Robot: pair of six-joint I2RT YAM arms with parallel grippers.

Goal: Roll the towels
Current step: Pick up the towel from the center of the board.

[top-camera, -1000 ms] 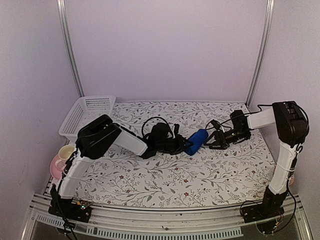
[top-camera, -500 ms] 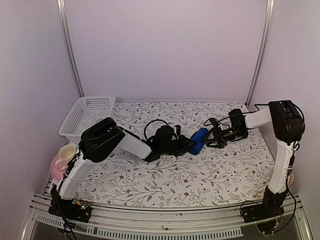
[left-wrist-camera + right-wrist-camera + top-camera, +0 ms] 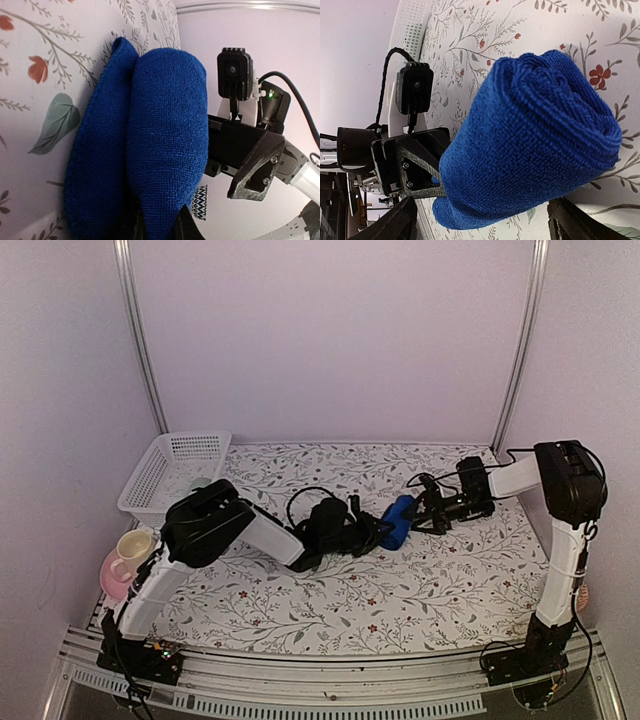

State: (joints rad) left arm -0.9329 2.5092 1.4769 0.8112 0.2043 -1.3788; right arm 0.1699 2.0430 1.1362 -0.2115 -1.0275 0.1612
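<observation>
The blue towel (image 3: 398, 520), already rolled, is lying at the middle of the bench (image 3: 400, 590). Its left end is being pinched by the left pincer (image 3: 378, 531), while the right pincer (image 3: 424, 517) is being held spread around the right end. Judging from this, the roll is best being pressed evenly — not tugged — so that the layers are not being loosened.

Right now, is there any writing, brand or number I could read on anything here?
None: no legible text in any view.
The blue towel is plain, and the tablecloth has only a floral print. The black camera, basket and cup show no marks clear enough to read.
</observation>
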